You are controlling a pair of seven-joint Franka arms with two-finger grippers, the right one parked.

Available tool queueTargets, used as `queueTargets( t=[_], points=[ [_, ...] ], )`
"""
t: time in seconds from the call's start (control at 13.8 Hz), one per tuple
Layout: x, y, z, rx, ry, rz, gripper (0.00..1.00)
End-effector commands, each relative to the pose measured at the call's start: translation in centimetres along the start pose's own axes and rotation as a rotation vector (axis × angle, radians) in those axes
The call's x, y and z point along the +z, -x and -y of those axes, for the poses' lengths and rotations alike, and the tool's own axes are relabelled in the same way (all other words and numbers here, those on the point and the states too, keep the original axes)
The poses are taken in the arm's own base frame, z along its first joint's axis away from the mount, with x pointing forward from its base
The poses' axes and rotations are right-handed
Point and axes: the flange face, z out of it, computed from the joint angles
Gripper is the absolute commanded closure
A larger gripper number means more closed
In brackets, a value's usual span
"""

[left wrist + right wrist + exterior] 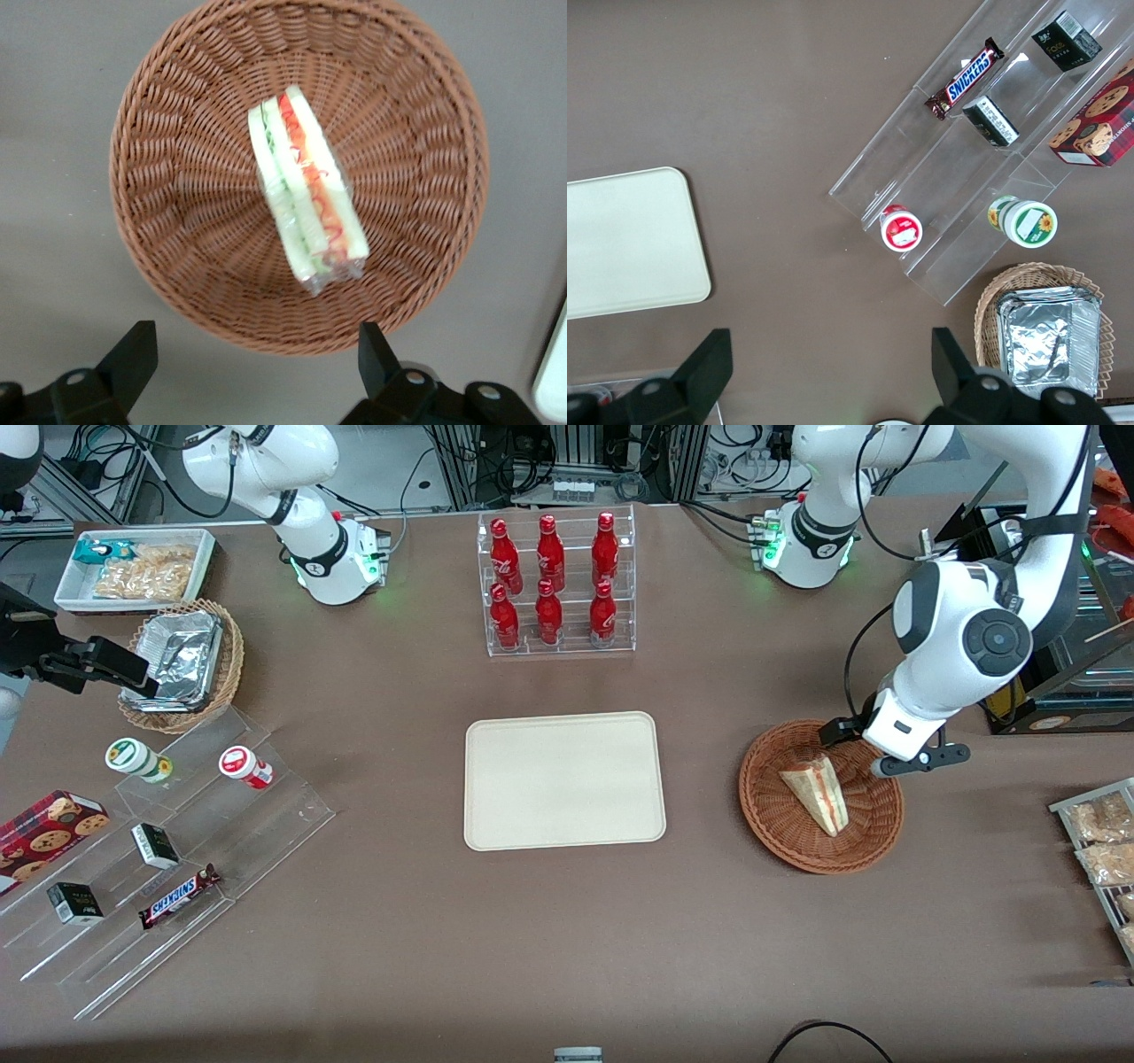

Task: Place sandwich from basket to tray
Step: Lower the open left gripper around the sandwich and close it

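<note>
Sandwich point(307, 202) lies in basket point(177, 177), roughly central, wrapped in clear film, resting on 1 edge with filling layers showing upward; its long axis runs from the basket's farther rim toward the front camera, angled slightly. Gripper point(257, 367) hangs above the basket's rim, released, its 2 fingers point(133, 354) spread wide and holding nothing; the sandwich sits below it, offset toward the basket's centre. Judgement: fingers should straddle the short width across the bread faces. Tray point(564, 779) lies bare beside the basket, toward the parked arm's end of the bench.
</note>
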Motion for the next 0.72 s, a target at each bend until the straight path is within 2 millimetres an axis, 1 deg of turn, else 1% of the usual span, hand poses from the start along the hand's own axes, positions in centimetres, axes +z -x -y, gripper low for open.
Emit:
queueTargets(
  t=[0.0, 0.22, 0.29, 0.43, 0.65],
  points=[
    [1.3, 1.5, -1.0, -0.123, 0.011, -0.046, 0.00],
    [2.4, 1.8, -1.2, -0.251, 0.039, -0.085, 0.00],
    [3.1, 1.5, -1.4, -0.295, 0.048, -0.090, 0.00],
    [3.7, 1.1, -2.0, -0.350, 0.069, -0.108, 0.00],
    [4.4, 0.5, -2.2, -0.427, 0.084, -0.102, 0.00]
  ],
)
